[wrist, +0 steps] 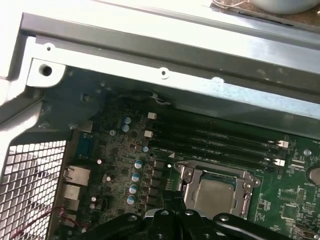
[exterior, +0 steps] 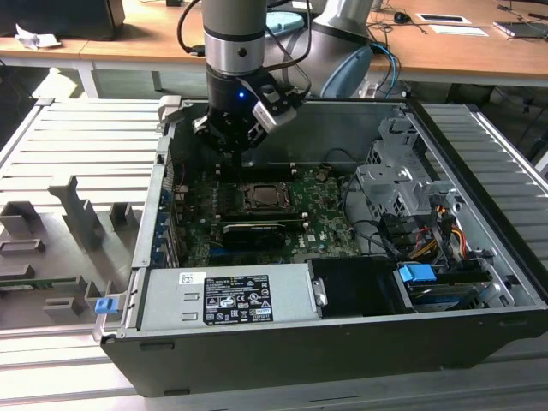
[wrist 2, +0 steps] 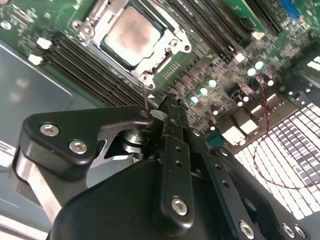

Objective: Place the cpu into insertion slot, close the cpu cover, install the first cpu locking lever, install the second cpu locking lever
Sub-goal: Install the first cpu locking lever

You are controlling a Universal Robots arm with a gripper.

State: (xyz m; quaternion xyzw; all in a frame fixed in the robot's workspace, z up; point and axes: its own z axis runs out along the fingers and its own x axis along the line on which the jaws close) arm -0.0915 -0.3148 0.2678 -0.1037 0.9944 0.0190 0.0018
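Your gripper (wrist 2: 167, 102) has its fingers pressed together into one black stack, and nothing can be made out between them. In the second wrist view a thin metal lever rod (wrist 2: 145, 95) rises from a corner of the socket to just beside the fingertips; you cannot tell whether they touch.

In the exterior view the gripper (exterior: 229, 152) hangs low inside the open computer case (exterior: 479, 257), over the motherboard (exterior: 330, 227). It sits just to the far side of the socket and toward the exterior view's left.

The cpu (wrist 2: 131, 34) sits in the insertion slot (wrist 2: 161, 64), pale silver top up. The cpu cover (wrist 2: 100, 20) lies flat around it, so the chip shows through the window. In the first wrist view the cpu (wrist: 214, 194) is just beside the fingertips.

A row of small round capacitors (wrist: 135, 177) runs along the board next to the gripper. The long black memory slots (wrist: 215, 142) lie between the socket and the case's far wall. A mesh vent grille (wrist: 30, 175) fills the case wall on the exterior view's left, with a red wire (wrist 2: 265, 130) looping in front of it.

Near of the socket a long black expansion card (exterior: 254, 233) lies across the board. Nearer still is the grey power supply (exterior: 227, 298) with its label. The drive cage (exterior: 402, 184) and a blue latch (exterior: 418, 276) are on the exterior view's right. A grey fixture tray (exterior: 68, 214) rests outside the case on the left.
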